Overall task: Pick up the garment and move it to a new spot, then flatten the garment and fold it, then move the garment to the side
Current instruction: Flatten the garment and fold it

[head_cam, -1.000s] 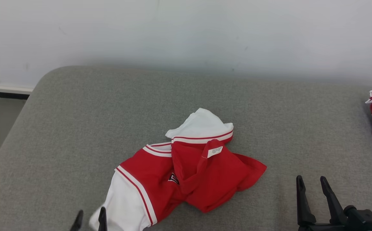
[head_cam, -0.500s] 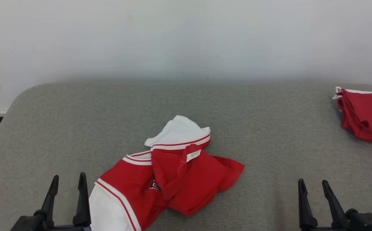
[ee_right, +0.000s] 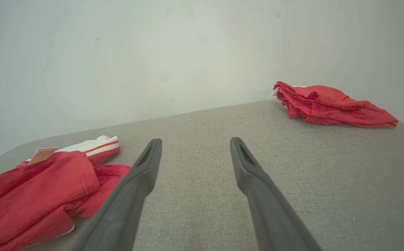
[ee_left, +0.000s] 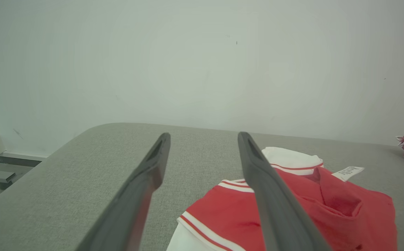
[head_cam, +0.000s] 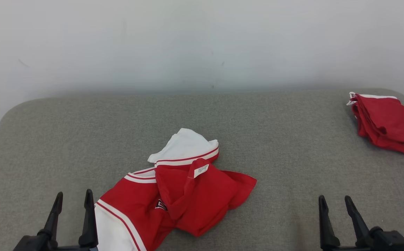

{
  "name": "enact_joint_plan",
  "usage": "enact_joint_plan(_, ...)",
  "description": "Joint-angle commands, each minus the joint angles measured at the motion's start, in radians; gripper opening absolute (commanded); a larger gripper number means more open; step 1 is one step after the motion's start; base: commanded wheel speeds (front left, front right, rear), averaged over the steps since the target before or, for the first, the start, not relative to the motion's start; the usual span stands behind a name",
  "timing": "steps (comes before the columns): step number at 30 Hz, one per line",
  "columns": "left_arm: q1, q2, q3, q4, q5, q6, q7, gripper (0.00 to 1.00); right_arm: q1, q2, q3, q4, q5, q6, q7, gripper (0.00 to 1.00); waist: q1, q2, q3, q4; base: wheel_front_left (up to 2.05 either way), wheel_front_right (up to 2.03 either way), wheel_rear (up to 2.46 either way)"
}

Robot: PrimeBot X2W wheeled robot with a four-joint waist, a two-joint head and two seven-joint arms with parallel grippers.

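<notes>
Grey padded surface [head_cam: 292, 146]: red-and-white garment [head_cam: 202, 195] lies crumpled at 6 o'clock, unfolded. Folded red pile [head_cam: 383, 122] sits at 2 o'clock, well apart. Left gripper [head_cam: 74, 192] at 7 o'clock, just beside the garment's white part, jaws wide, empty. Right gripper [head_cam: 334, 197] at 5 o'clock, jaws wide, empty. White label [head_cam: 201, 170] faces up on the garment.

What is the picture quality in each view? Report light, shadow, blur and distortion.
Head view: soft even light, no glare, crumpled red-and-white cloth garment sharp, faint shadow behind the grey fabric tabletop. Left wrist view: open left pincer looms soft-edged, picture corners dim. Right wrist view: right pincer likewise soft; folded red cloth pile reasonably crisp.
</notes>
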Motion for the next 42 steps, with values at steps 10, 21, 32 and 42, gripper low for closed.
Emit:
enact_joint_plan(10, 0.003, -0.032, 0.013, 0.004, 0.032, -0.024, -0.003, 1.0, -0.218, -0.046, 0.151, 0.098, 0.003, -0.002, 0.033, 1.0, 0.0, 0.0, 0.0, 0.096, 0.0, 0.0, 0.0)
enact_joint_plan(21, -0.034, -0.075, -0.015, 0.036, 0.05, -0.051, -0.003, 1.0, -0.489, -0.043, 0.311, 0.329, 0.061, -0.002, 0.144, 1.0, 0.0, 0.0, 0.035, 0.219, 0.0, 0.0, 0.0)
enact_joint_plan(32, -0.07, -0.106, -0.018, 0.066, 0.059, -0.076, -0.003, 1.0, -0.611, -0.02, 0.406, 0.609, 0.121, -0.002, 0.239, 1.0, 0.0, 0.0, 0.076, 0.308, 0.0, 0.0, 0.0)
enact_joint_plan(42, -0.081, -0.123, 0.008, 0.077, 0.07, -0.09, -0.003, 1.0, -0.678, -0.013, 0.461, 0.711, 0.187, -0.002, 0.238, 0.0, 0.0, 0.0, 0.097, 0.307, 0.0, 0.0, 0.0)
